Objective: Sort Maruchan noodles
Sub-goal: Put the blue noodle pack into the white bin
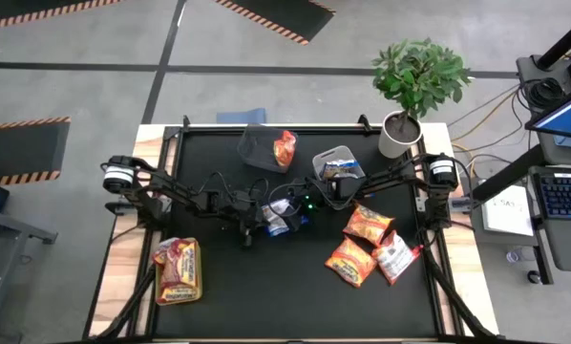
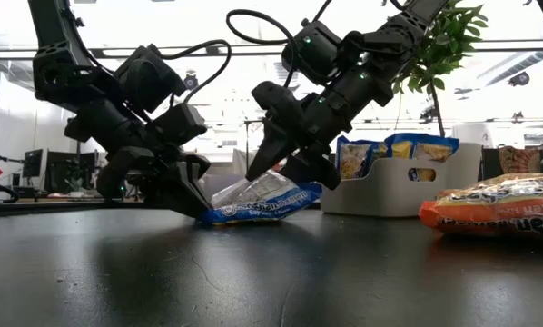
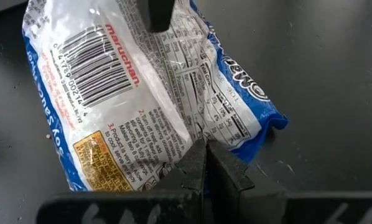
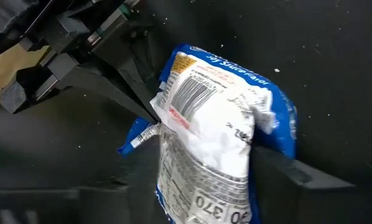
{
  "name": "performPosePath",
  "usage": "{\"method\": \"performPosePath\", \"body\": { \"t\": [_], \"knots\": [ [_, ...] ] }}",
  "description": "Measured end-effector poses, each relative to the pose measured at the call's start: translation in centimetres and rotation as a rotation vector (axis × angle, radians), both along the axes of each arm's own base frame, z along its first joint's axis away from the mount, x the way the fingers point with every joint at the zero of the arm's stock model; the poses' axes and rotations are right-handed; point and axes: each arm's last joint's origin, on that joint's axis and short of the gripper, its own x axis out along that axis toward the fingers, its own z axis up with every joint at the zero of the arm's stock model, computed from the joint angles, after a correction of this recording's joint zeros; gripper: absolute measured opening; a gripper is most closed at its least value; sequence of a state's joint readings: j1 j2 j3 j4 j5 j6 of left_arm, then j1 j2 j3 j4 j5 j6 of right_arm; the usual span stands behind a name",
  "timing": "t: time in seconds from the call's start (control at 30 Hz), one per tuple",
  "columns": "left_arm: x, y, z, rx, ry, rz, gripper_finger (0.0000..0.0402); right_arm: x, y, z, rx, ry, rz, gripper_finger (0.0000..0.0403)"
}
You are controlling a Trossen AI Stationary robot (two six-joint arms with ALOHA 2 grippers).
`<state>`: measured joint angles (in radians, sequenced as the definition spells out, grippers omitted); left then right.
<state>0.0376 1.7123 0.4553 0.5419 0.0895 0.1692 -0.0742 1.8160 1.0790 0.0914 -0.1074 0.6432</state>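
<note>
Left gripper (image 2: 197,207) pinched shut on one edge seam of the blue-and-white packet (image 2: 258,202); right gripper (image 2: 285,168) closing around the other end, at the middle of the black table (image 2: 253,272).

From left to right: the packet's corner is held nipped between the left fingers, its body is tilted with its low edge touching the table, and its raised end is straddled by the right jaws, which are part-closed; a firm hold there cannot be confirmed. The packet is judged light, its crinkly film slippery and easily creased, the noodle block inside stiff but brittle. A grip across the flat block, not the thin seam, is judged safer; hard squeezing could crack the noodles.
</note>
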Motion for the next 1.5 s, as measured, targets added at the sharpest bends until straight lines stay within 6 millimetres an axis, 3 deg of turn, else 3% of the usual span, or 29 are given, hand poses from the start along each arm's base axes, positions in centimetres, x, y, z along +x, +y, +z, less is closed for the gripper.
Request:
{"method": "performPosePath", "body": {
  "t": [0.23, 0.5, 0.8, 1.27, 1.5],
  "knots": [
    [0.1, 0.0, 0.1, -0.002, -0.013, 0.002, 0.0, 0.0, 0.0, 0.0, -0.012, 0.002, 0.009, 0.0115],
    [0.1, 0.0, 0.5, -0.016, -0.025, 0.014, 0.0, 0.0, 0.0, 0.0, -0.026, -0.001, 0.022, 0.0066],
    [-0.5, 0.0, 1.9, -0.013, -0.023, 0.015, 0.0, -0.1, 0.0, 0.3, -0.044, -0.008, 0.041, 0.0053],
    [-2.5, -0.1, 7.2, 0.013, -0.209, -0.002, 0.0, -0.2, 0.0, 0.9, -0.045, -0.025, 0.034, 0.0053],
    [-4.3, -0.2, 5.5, -0.028, -0.209, 0.02, 0.0, -0.1, 0.1, 1.0, -0.013, -0.029, 0.008, 0.0033]
  ]
}}
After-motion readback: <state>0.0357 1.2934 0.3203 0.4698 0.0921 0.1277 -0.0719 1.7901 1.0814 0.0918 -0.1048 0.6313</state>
